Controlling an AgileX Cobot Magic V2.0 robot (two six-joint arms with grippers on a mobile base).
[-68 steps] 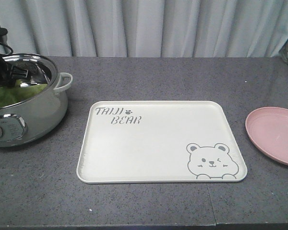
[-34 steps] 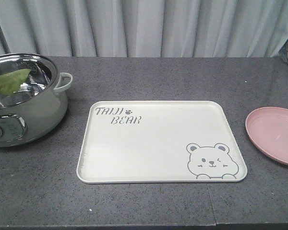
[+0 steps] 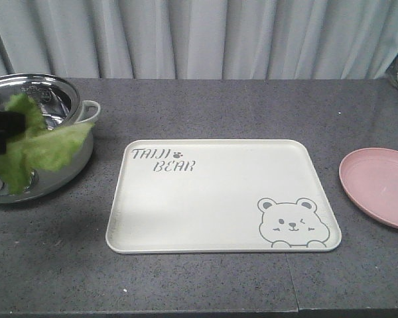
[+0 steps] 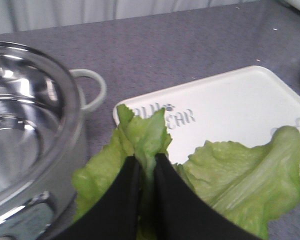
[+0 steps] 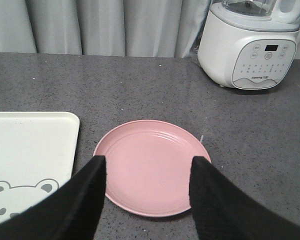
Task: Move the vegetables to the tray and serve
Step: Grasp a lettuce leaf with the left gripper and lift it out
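My left gripper (image 4: 146, 159) is shut on a bright-green crinkly lettuce leaf (image 4: 240, 172) and holds it in the air. In the front view the leaf (image 3: 43, 149) hangs in front of the steel pot (image 3: 50, 99) at the far left, with the gripper (image 3: 0, 132) mostly cut off at the edge. The cream tray (image 3: 219, 199) with grey lettering and a bear face lies flat mid-table, right of the leaf; it also shows in the left wrist view (image 4: 230, 100). My right gripper (image 5: 147, 165) is open and empty above the pink plate (image 5: 152, 167).
The steel pot (image 4: 25, 135) with a pale handle stands left of the tray. The round pink plate (image 3: 381, 185) lies right of the tray. A white blender base (image 5: 250, 45) stands at the back right. A grey curtain runs behind the table.
My left gripper has lifted the lettuce leaf out of the pot and moved it right and toward the front. It now hangs outside the pot's rim. The right arm has not moved.
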